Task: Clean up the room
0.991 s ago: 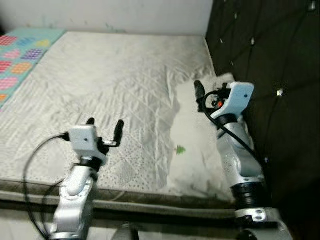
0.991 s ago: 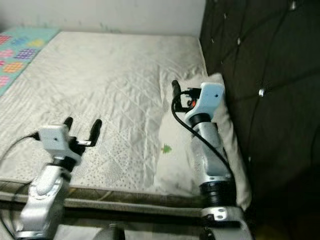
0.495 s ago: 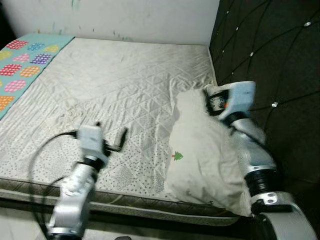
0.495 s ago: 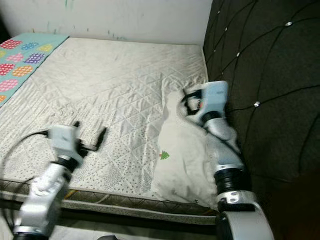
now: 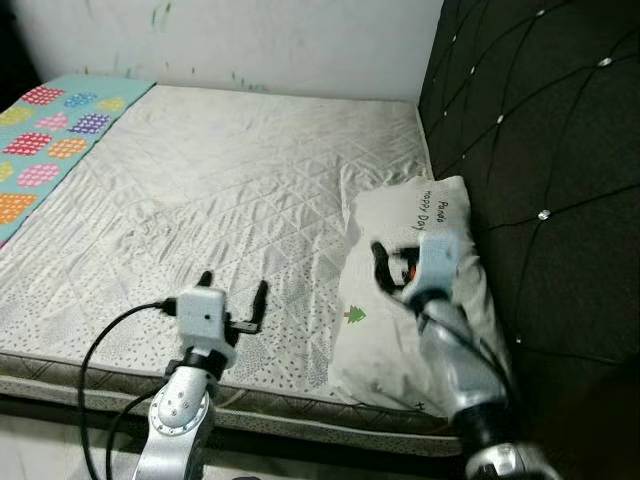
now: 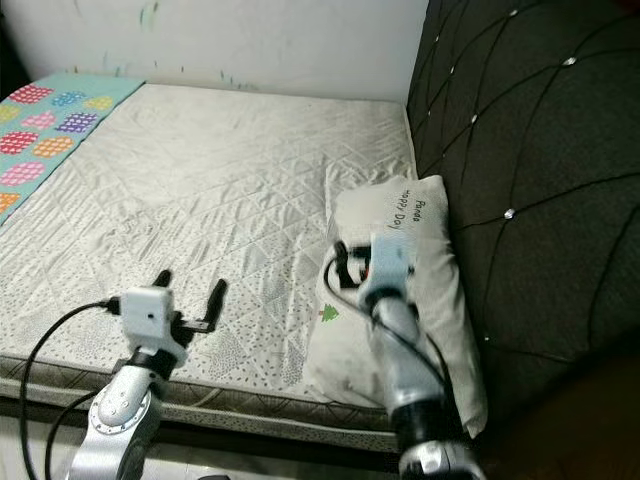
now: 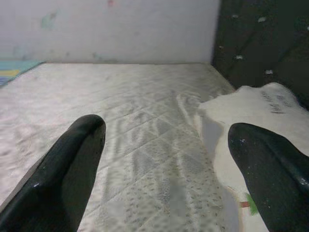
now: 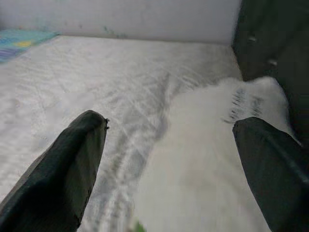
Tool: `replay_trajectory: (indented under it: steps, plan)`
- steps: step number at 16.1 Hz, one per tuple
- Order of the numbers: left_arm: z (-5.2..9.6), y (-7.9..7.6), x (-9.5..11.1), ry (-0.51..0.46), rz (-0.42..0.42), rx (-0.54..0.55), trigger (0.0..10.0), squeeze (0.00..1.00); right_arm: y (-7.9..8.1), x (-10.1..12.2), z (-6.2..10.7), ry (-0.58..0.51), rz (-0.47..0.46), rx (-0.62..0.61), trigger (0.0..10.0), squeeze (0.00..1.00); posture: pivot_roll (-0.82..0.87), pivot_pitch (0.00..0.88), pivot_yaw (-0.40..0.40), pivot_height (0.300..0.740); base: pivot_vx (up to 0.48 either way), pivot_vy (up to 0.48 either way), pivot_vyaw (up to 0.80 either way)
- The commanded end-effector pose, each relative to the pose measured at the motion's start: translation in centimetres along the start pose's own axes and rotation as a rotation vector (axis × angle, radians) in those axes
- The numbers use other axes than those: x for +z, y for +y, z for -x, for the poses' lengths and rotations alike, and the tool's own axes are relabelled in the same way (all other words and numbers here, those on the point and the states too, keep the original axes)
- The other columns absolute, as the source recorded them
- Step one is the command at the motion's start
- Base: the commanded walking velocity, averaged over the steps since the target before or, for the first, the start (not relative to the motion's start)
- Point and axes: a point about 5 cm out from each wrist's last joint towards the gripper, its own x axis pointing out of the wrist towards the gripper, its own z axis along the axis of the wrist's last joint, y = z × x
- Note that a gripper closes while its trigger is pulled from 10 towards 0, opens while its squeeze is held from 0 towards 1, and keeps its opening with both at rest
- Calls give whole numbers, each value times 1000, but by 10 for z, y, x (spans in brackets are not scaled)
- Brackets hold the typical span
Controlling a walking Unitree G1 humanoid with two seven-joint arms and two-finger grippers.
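We see a big bed (image 5: 230, 200) with a pale quilted cover; it fills most of what we look down on; a white wall (image 5: 250, 40) stands behind it, and a dark padded headboard (image 5: 540, 150) runs along our right side; a bright blanket (image 5: 50, 140) with coloured spots lies on the far left part of the bed.

A white pillow (image 5: 400, 230) lies on the bed, right up against the headboard; it has a small green tree picture (image 5: 354, 315) near its front end and some dark writing (image 5: 432, 205) near its far end; the pillow lies flat and nothing holds it.

Our left gripper (image 5: 232, 296) hangs over the front part of the bed, to the left of the pillow; its two black fingers (image 7: 63, 169) are spread wide apart and there is nothing between them; from the left wrist we see the cover and the edge of the pillow between the fingers; a black cable (image 5: 100, 350) loops down from the arm.

Our right gripper (image 5: 385, 270) is over the pillow, about the middle of it, a bit blurry; from the right wrist its fingers (image 8: 67, 169) are also wide apart and hold nothing; the pillow shows between them; we cannot tell if they touch it.
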Motion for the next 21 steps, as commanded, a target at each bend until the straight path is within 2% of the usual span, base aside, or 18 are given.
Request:
replay_trajectory:
  steps: [1,3,7,13,19,21]
  plan:
    - [4,9,-3,5,-9,51,10000,0,-8,13,0,-73,23,-45,10000,0,118,0,-8,740,0,0,0]
    - [15,19,-8,21,-6,92,10000,0,-23,1,11,-45,80,-53,10000,0,117,0,-6,740,0,0,0]
    - [19,25,-5,13,-16,110,10000,0,-26,3,17,-80,59,-98,10000,0,137,0,16,740,0,0,0]
    - [21,11,-5,5,31,122,10000,0,-28,5,20,-72,59,-88,10000,0,138,34,-16,740,0,0,-72]
    - [15,10,2,-16,32,121,10000,0,-26,3,20,-44,41,-92,10000,0,125,43,-27,740,0,0,-211]
    - [14,7,2,-20,67,144,10000,0,-22,4,21,-45,47,-70,10000,0,102,45,-34,740,0,0,-656]
